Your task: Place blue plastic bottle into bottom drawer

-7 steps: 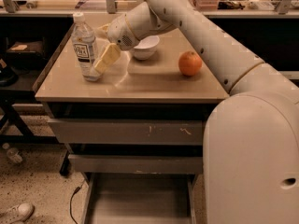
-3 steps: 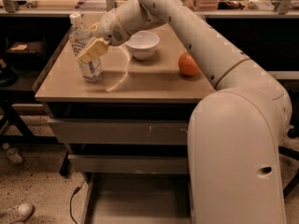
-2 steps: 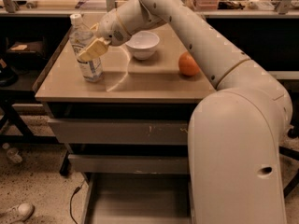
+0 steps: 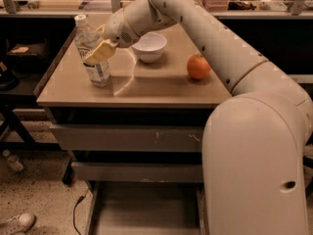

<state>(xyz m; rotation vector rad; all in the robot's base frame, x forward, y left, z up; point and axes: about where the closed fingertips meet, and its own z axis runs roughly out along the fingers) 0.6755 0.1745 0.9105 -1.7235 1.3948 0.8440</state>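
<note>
The blue plastic bottle [image 4: 98, 70], clear with a white cap and a white label, stands on the left part of the tan cabinet top [image 4: 146, 89]. My gripper [image 4: 94, 46] reaches in from the right and is closed around the bottle's middle. One tan finger [image 4: 100, 52] lies across the bottle's front and the other is behind it. The bottom drawer [image 4: 146, 210] is pulled open below, and its flat grey floor shows.
A white bowl [image 4: 149, 46] and an orange [image 4: 198, 66] sit on the top, to the right of the bottle. Two shut grey drawers [image 4: 132, 138] are above the open one. A small clear bottle [image 4: 12, 161] and a shoe [image 4: 17, 223] lie on the floor at left.
My gripper moved left from beside the bowl onto the bottle and has just closed on it. The bottle still stands in nearly the same spot.
</note>
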